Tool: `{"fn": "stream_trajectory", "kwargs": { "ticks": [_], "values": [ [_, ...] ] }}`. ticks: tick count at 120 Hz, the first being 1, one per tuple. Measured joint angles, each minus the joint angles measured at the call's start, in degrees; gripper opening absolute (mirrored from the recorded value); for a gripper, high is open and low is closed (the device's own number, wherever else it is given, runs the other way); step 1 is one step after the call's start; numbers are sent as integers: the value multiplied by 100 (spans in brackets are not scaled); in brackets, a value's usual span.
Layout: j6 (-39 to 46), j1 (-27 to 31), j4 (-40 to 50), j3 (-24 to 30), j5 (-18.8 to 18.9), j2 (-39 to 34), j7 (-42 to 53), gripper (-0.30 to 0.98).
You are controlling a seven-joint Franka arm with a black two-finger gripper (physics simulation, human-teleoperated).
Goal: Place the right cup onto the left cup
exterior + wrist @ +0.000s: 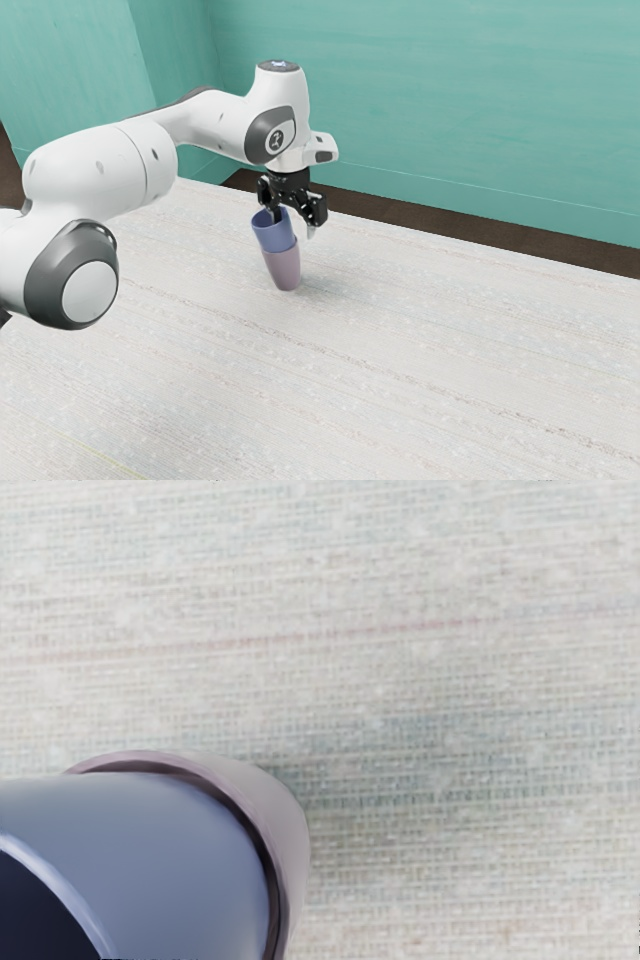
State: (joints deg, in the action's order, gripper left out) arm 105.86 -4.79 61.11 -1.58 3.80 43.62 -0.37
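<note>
Well, operator, the biggest thing you have in the exterior view is the teal wall (450,100) at the back, and after it the pale, streaky table (420,370), with a strip of dark brown floor (430,228) between the two. Your white and grey arm (100,175) comes in from the exterior view's left, its hand end above the cups.

Below that hand you have the black pincer (295,224), and it is open: one finger is at the mouth of the blue cup, the other stands outside, beside the cup and apart from its wall, so you have no grip on it.

Now the cups. Your blue cup (273,235) is on top, its lower part down inside the mauve cup (283,268), its mouth facing up and slanting toward the exterior view's left. The mauve one beneath leans the same way, its lower end at the table; you cannot tell whether its base sits flat. In the wrist view you can see the blue cup's dark inside and smooth wall, with the mauve rim curving round it and a dark gap between rim and wall. Soft shade lies on the table just beside the pair.
</note>
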Motion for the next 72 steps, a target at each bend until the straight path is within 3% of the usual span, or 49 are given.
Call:
{"fn": "stream_trajectory", "kwargs": {
  "ticks": [35,61,72],
  "values": [
    [-140,-55,73,0,0,-629,12,66],
    [-386,-25,1877,4,22,-2716,11,68],
    [-682,16,2160,-14,77,-3343,11,68]
  ]
}}
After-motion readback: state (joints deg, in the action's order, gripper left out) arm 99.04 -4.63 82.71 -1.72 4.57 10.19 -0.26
